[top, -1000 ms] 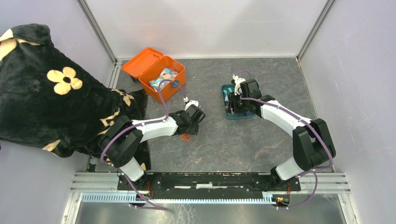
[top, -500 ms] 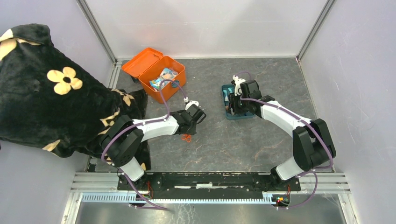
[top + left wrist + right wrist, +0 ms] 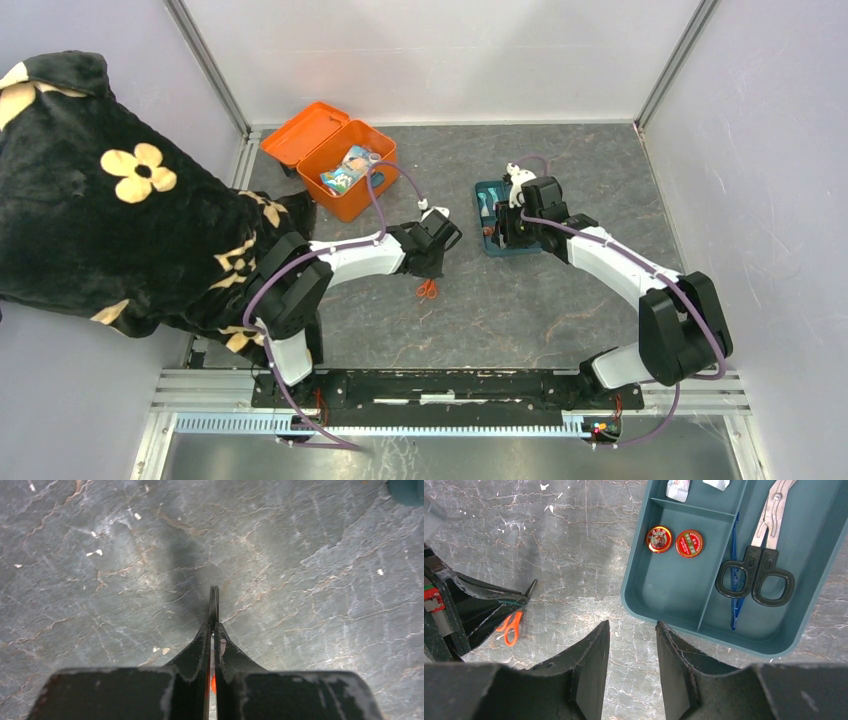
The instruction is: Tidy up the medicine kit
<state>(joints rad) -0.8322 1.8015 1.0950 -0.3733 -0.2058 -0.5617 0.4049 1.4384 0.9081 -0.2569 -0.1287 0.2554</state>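
Note:
The medicine kit is an orange box at the back left, its lid open and small packets inside. My left gripper hovers mid-table, shut on small orange-handled scissors. In the left wrist view the blade sticks out past the closed fingertips of the left gripper. The right wrist view shows those scissors hanging from it. My right gripper is open and empty, just off the near-left corner of the teal tray.
The teal tray holds two round tins, black-handled scissors, blue tweezers and white packets. A black cloth with cream flowers fills the left side. White walls close the table at the back and the sides.
My left gripper has shut on the orange scissors and moved right, toward the teal tray, carrying them along. The right arm has shifted only slightly.

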